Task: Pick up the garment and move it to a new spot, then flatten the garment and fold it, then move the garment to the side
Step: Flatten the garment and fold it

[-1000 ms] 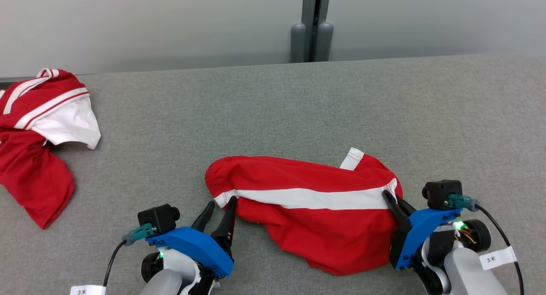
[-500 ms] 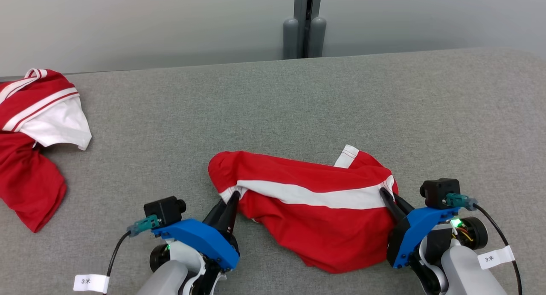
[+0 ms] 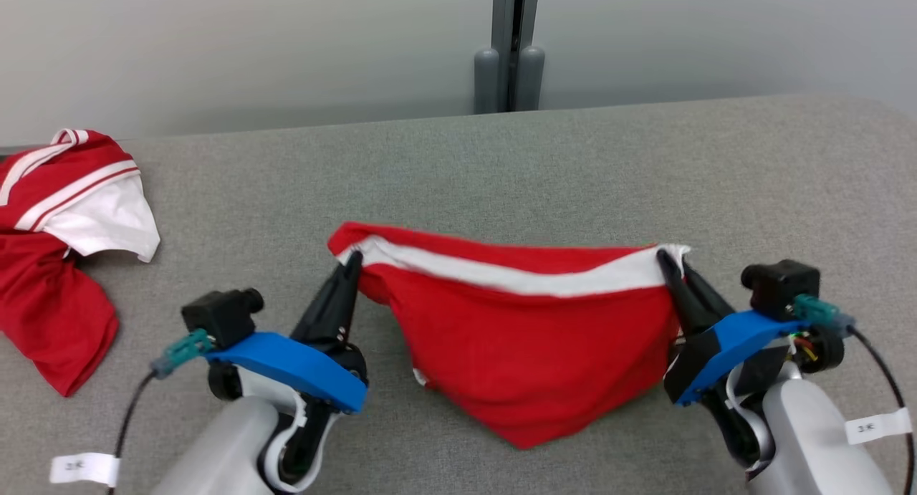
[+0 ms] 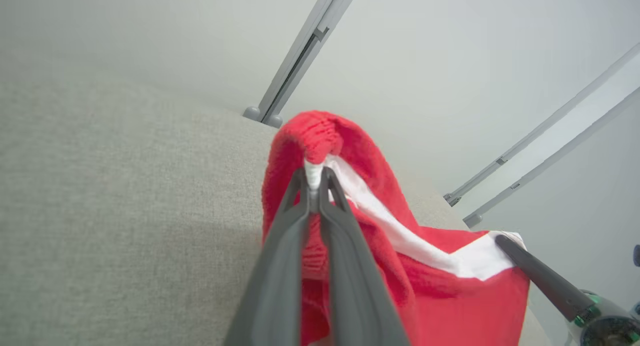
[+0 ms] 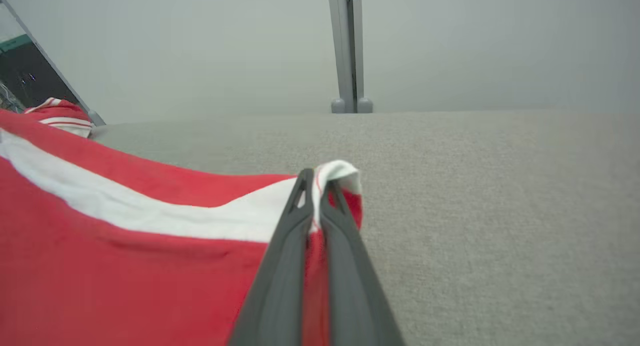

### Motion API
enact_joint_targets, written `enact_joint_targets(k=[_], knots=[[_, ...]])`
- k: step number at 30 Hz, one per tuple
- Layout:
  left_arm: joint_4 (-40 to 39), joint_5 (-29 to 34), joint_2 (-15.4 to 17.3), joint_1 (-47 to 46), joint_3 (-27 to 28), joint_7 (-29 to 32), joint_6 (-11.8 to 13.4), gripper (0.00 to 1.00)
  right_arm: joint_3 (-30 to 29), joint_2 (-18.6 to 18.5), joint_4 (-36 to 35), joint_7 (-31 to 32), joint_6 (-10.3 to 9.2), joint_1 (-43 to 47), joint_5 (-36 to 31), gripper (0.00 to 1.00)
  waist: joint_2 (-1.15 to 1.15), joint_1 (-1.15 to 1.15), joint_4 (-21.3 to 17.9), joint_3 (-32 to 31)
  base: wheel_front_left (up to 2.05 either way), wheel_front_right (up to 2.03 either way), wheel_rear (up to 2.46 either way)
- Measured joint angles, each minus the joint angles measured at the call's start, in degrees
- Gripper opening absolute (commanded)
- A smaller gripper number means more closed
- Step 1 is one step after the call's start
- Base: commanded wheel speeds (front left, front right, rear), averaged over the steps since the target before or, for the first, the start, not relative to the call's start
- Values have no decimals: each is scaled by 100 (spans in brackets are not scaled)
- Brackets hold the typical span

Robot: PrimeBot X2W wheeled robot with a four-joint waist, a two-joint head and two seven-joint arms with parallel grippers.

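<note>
A red garment (image 3: 530,330) with a white stripe along its top edge hangs stretched between my two grippers above the grey table (image 3: 501,165), its lower point drooping toward the surface. My left gripper (image 3: 351,262) is shut on the garment's left corner, where the white stripe ends (image 4: 314,173). My right gripper (image 3: 668,257) is shut on the right corner of the white stripe (image 5: 320,183). The left wrist view also shows the right gripper's finger (image 4: 540,278) at the garment's far corner.
A second red and white garment (image 3: 64,223) lies crumpled at the table's left end, also seen far off in the right wrist view (image 5: 57,116). A grey post (image 3: 507,51) stands behind the table's far edge against a pale wall.
The left gripper closed on the garment's left corner. Both grippers then rose and moved away from me, lifting the garment off the table and stretching it between them.
</note>
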Motion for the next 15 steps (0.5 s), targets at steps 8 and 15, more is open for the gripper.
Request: enact_joint_targets(k=[8,15], knots=[[-1784,739,711,51,604,-38,1,0,-191,-269,-1874,91,0,137,327,0,0,0,23,-338,0,0,0],[-3967,1191,1399,-99,861,296,386,0,-687,-398,-3957,740,0,338,160,0,0,0,20,-492,0,0,0]])
